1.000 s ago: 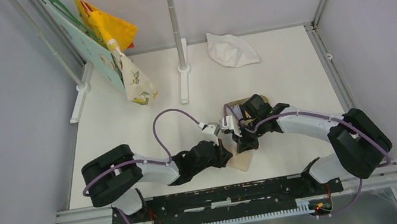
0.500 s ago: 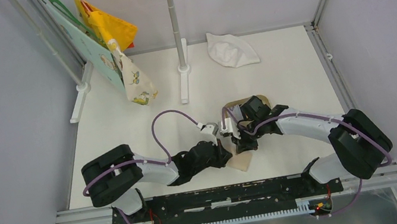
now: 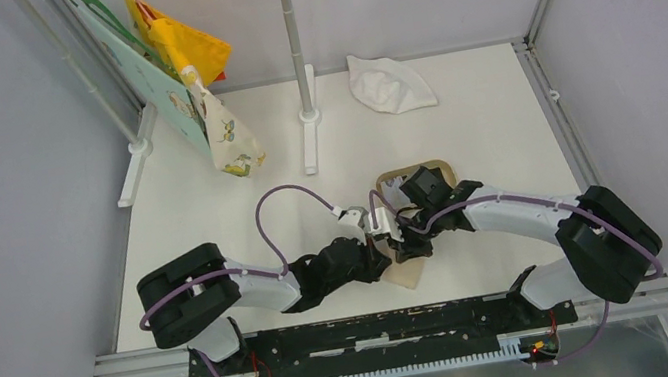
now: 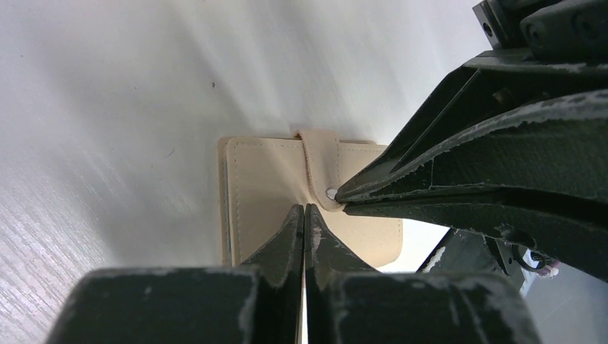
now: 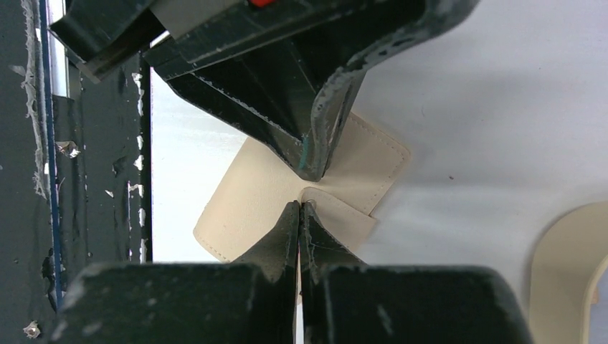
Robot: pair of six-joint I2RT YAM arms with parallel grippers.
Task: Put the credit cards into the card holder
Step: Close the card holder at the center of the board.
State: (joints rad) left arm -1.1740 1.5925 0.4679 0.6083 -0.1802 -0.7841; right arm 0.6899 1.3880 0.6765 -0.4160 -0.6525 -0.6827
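Observation:
The card holder [image 3: 407, 272] is a closed beige wallet lying flat near the table's front edge. It also shows in the left wrist view [image 4: 262, 186] and in the right wrist view [image 5: 240, 211]. My left gripper [image 4: 305, 209] is shut, its tips resting on the holder's cover; from above it [image 3: 386, 259] sits at the holder's left edge. My right gripper [image 5: 300, 205] is shut, its tips against the end of the snap strap [image 4: 324, 161] by the round snap [image 4: 330, 192]. The two grippers meet tip to tip. No credit cards are in view.
A tan oval tray [image 3: 435, 169] lies just behind the holder, partly under my right arm; its rim [image 5: 566, 272] shows in the right wrist view. A white cloth [image 3: 389, 83], a pole stand [image 3: 304, 102] and hanging bags [image 3: 191, 79] stand at the back. The metal rail [image 3: 382, 328] runs along the front.
My right gripper has hardly moved at its tips, but the arm behind it has shifted a little, uncovering more of the tray. The left arm and the holder have stayed put.

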